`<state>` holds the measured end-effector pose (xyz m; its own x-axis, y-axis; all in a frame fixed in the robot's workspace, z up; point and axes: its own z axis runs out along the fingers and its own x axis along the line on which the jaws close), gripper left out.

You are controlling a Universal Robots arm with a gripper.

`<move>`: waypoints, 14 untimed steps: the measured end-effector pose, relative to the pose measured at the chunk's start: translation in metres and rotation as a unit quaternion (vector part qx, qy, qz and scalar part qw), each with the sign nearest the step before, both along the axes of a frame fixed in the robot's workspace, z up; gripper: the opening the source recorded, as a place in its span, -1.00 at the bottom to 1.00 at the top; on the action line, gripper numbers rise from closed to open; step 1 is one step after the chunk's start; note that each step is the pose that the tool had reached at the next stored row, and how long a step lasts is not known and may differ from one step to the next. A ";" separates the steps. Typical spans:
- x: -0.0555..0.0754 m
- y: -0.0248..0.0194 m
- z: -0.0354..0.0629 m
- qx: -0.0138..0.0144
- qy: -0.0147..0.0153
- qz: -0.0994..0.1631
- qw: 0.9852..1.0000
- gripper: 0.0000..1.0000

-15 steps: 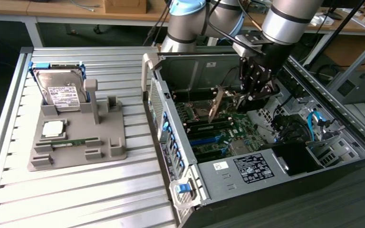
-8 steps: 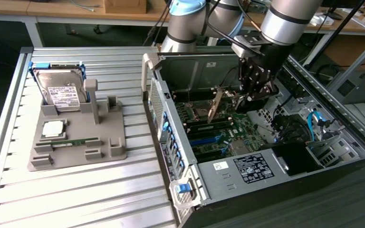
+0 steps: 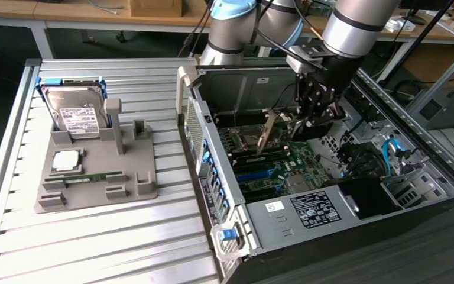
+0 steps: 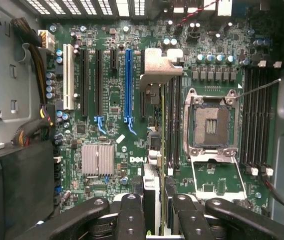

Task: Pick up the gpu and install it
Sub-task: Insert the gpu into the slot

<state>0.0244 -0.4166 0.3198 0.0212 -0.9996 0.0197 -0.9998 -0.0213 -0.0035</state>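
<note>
**Status.** The gripper (image 3: 319, 115) is inside the open computer case (image 3: 243, 89), which stands on the slatted counter (image 3: 93, 248). Its fingers (image 4: 132, 215) are clamped on the gpu (image 4: 154, 75), one on each face. The card hangs edge-down above the motherboard (image 4: 117, 145). It sits between the blue expansion slot (image 4: 128, 80) and the open processor socket (image 4: 211, 122), and its silver bracket points toward the vented wall of the case. By the look of both views it is not seated in any slot.

**Hazards (assessed).**

1. *Misalignment.* The card's lower edge appears to lie beside the blue slot rather than over it. If it were pressed down off-line, the contact edge would land on a slot wall or on nearby board parts and could damage both.
2. *Bracket fouling.* The bracket end is close to the case wall. If it caught there, the card would tilt and enter the slot at one end only.
3. *Slip in the grip.* The card is thin and is held at one end only. Resistance from the slot could make it pivot or slide between the fingers.
4. *Exposed socket.* The processor socket is uncovered, and its thin lever wire (image 4: 259, 87) stands clear. A sideways drift toward that edge of the board risks touching them.
5. *Cables.* The cable bundle (image 4: 34, 55) along the case wall could snag the fingers.
</note>
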 end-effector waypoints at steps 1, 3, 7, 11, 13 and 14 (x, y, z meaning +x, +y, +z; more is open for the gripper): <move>0.000 -0.0001 -0.0001 0.000 0.000 0.000 1.000 -0.47; -0.001 -0.0003 -0.0004 0.000 0.000 0.000 1.000 -0.47; -0.003 -0.0010 -0.0012 0.000 0.000 0.000 1.000 -0.47; -0.004 -0.0015 -0.0017 0.000 0.000 0.000 1.000 -0.47; -0.005 -0.0017 -0.0020 0.000 0.000 0.000 1.000 -0.47; -0.005 -0.0018 -0.0021 0.000 0.000 0.000 1.000 -0.47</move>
